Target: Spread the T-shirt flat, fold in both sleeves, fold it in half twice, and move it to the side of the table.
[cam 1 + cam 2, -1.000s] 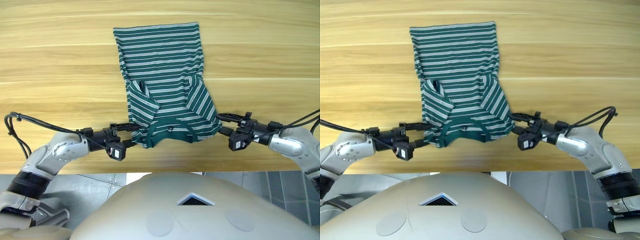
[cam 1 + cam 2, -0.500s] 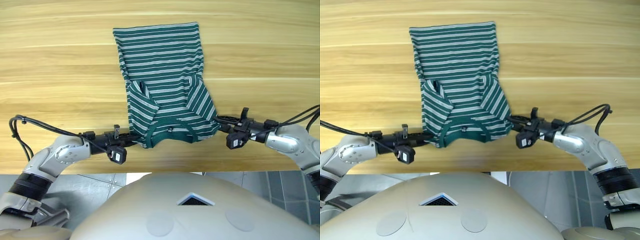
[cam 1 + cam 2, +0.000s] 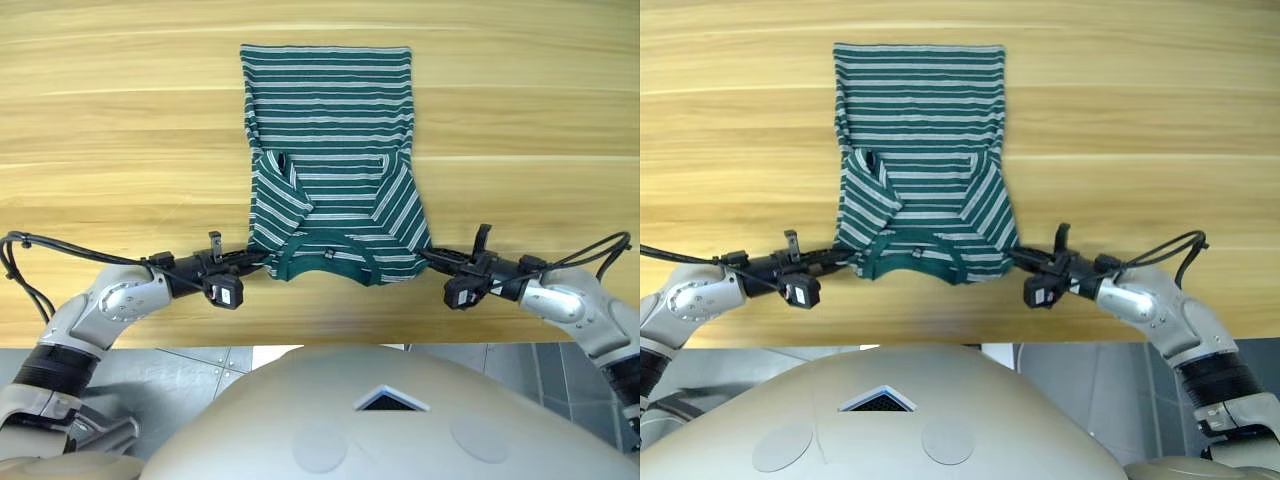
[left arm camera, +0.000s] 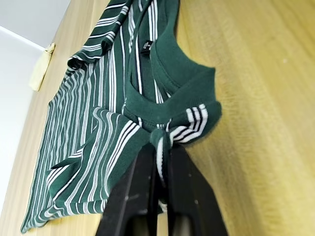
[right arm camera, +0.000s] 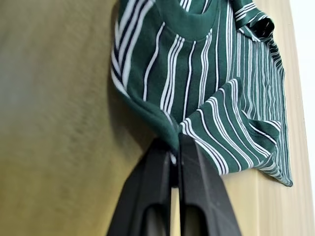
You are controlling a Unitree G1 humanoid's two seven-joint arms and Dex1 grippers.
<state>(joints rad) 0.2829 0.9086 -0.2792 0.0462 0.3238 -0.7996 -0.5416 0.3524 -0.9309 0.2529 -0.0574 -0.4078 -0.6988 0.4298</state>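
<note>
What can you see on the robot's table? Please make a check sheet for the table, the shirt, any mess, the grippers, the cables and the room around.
Surface: light wooden table, bare wood around the shirt.
Job's things: green striped T-shirt, lying lengthwise with both sleeves folded in and the collar nearest the robot; not yet folded in half.
Clutter: nothing seen.
Grippers: left gripper shut on the shirt corner beside the collar; right gripper shut on the opposite corner.
Cables: black cables loop off both arms, hanging away from the shirt.
Surroundings: grey tiled floor below the table's near edge.
</note>
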